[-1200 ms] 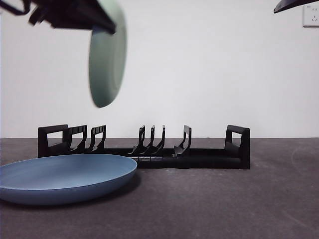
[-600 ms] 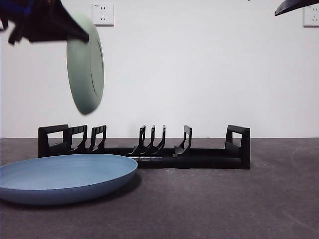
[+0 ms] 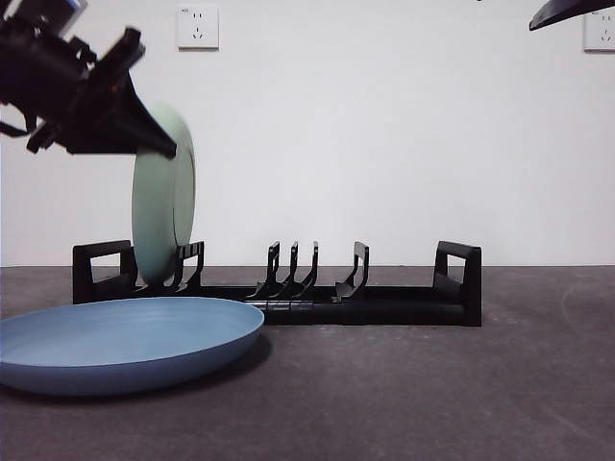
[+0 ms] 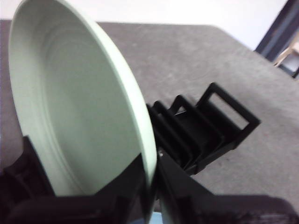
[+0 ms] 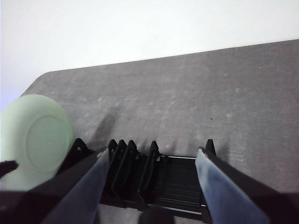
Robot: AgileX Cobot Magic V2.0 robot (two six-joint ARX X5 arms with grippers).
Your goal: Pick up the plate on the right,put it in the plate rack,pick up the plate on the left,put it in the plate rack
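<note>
Blue plate [image 3: 125,341]: shallow, matte, lying flat on the dark surface [image 3: 432,394], in front of the plate rack's handle end where the green plate stands. Its far rim overlaps the rack's base line in the front view; whether they touch cannot be told.

Plate rack [image 3: 288,293]: long, low, black, set crosswise on the surface behind the blue plate. A squared loop handle at each end, curved upright prongs between. Seen also in the right wrist view [image 5: 149,179] and, partly, in the left wrist view [image 4: 205,126].

Green plate [image 3: 163,197]: pale, held upright on edge, its lower rim down among the prongs next to the rack's end handle on the blue-plate side. Whether the rim rests on the rack's base is hidden by the prongs. The left wrist view shows its ringed inner face [image 4: 70,107]; the right wrist view shows its underside [image 5: 37,137] beside the same end of the rack.

Left gripper [image 3: 144,134]: black, above that end of the rack, its jaws clenched on the green plate's upper rim, one jaw on each face [image 4: 149,182].

Right gripper [image 5: 152,186]: high above the rack, jaws spread wide and grasping nothing; the rack's middle prongs show between them.

Wall sockets: one [image 3: 197,27] on the white wall behind the rack, above the green plate; another [image 3: 599,31] beyond the rack's other end.
</note>
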